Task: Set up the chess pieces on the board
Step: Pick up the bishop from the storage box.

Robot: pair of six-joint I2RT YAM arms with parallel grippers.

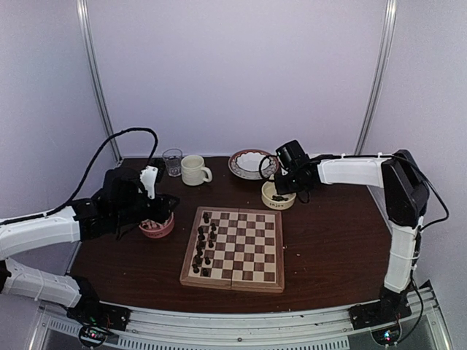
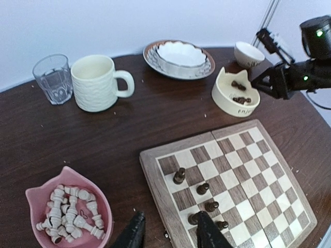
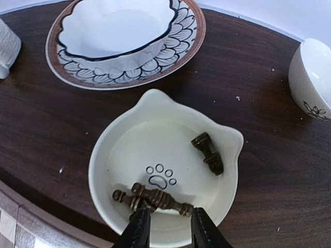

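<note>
The board (image 1: 244, 251) lies mid-table with several dark chess pieces (image 1: 204, 244) standing along its left side. In the left wrist view those pieces (image 2: 202, 188) stand on the board (image 2: 248, 165). My left gripper (image 2: 170, 232) hangs open just off its left edge with nothing between the fingers; its right finger (image 2: 212, 235) hides part of one piece. My right gripper (image 3: 170, 227) is just above a cream cat-shaped dish (image 3: 95, 165). Its jaws stand narrowly open just short of a cluster of lying dark pieces (image 3: 155, 197). One more dark piece lies further in.
A pink dish (image 2: 36, 196) of cream pieces (image 2: 67, 212) sits left of the board. At the back stand a glass (image 2: 53, 78), a cream mug (image 2: 95, 82), a patterned plate (image 2: 155, 59) holding a white bowl, and a small white bowl (image 3: 313, 77).
</note>
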